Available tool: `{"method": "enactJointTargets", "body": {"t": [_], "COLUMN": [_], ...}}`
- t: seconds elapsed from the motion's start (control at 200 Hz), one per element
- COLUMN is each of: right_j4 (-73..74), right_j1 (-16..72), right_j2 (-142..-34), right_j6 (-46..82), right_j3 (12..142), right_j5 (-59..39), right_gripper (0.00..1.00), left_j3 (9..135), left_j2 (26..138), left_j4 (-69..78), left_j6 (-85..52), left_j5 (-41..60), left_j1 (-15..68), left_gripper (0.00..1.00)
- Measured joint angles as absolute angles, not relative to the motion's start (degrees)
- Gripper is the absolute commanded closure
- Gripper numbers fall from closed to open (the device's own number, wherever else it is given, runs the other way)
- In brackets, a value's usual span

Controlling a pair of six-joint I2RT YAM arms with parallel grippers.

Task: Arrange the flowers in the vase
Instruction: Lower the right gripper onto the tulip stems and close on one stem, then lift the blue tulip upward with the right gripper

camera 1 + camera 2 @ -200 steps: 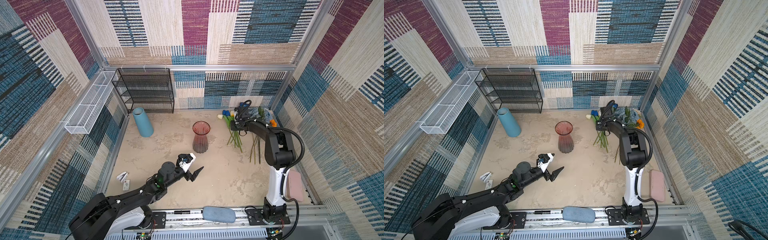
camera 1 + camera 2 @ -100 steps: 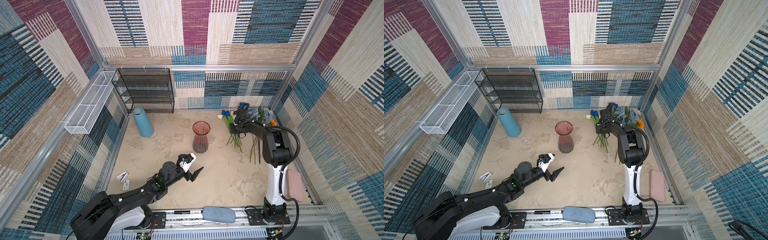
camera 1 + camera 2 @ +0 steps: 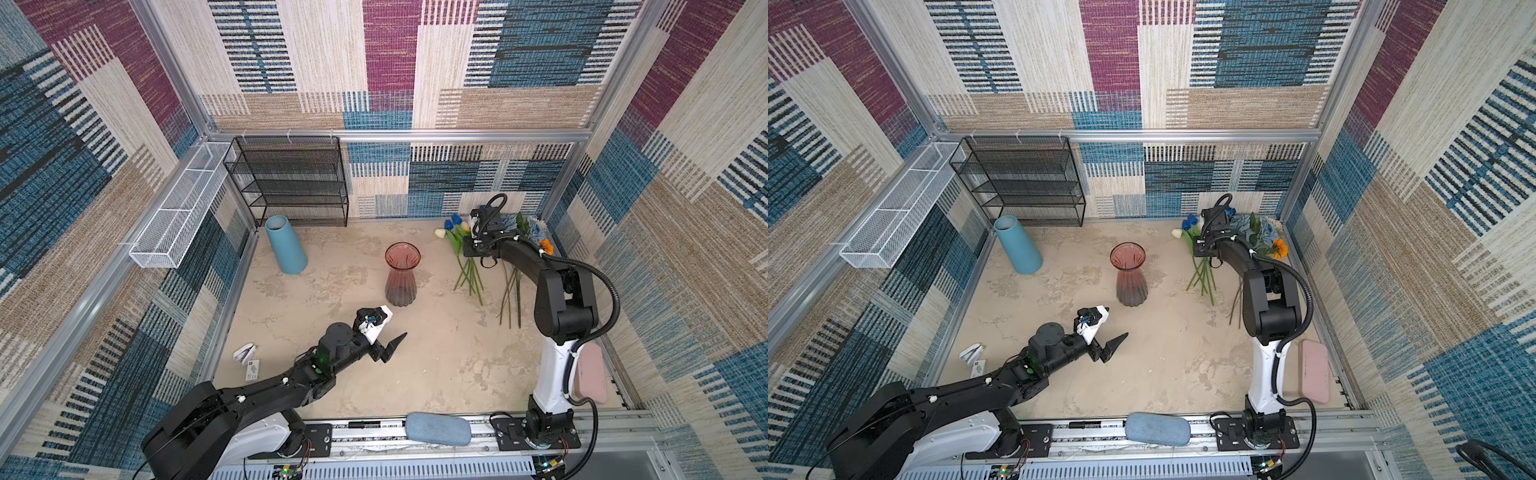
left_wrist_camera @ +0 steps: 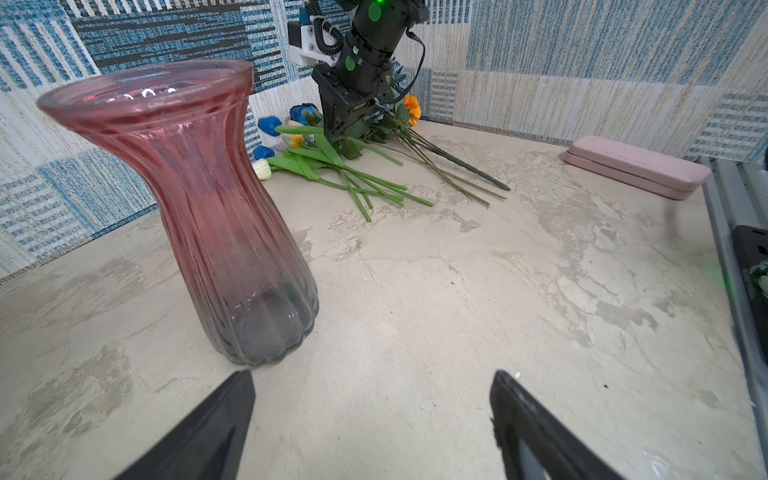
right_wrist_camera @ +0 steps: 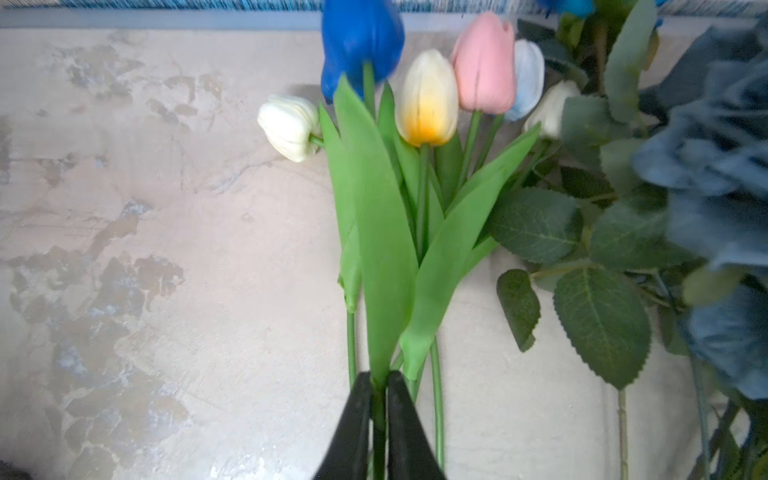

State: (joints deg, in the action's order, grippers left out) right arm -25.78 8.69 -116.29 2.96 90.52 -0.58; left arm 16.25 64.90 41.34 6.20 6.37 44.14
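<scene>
The flowers (image 3: 467, 274) lie flat in the far right corner, well apart from the vase (image 3: 401, 274), long axes running front to back: heads at the back wall (image 3: 457, 195), cut ends toward the near side. Within the last second the right gripper (image 5: 378, 376) has clamped onto one tulip stem (image 5: 378, 415), so lifting can likely begin. The left gripper (image 4: 372, 374) hangs spread and empty near the vase.
</scene>
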Motion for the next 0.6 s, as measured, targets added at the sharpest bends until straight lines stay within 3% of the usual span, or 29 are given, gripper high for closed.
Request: {"method": "enactJointTargets", "body": {"t": [0.601], "right_j4": [-22.17], "right_j1": [8.93], "right_j2": [-109.25], "right_j6": [3.68], "right_j3": [86.04], "right_j5": [-5.65], "right_gripper": [1.0], "left_j3": [16.25], "left_j2": [63.57], "left_j4": [41.3], "left_j6": [6.22], "left_j5": [6.35], "left_j1": [44.14], "left_gripper": [0.08]}}
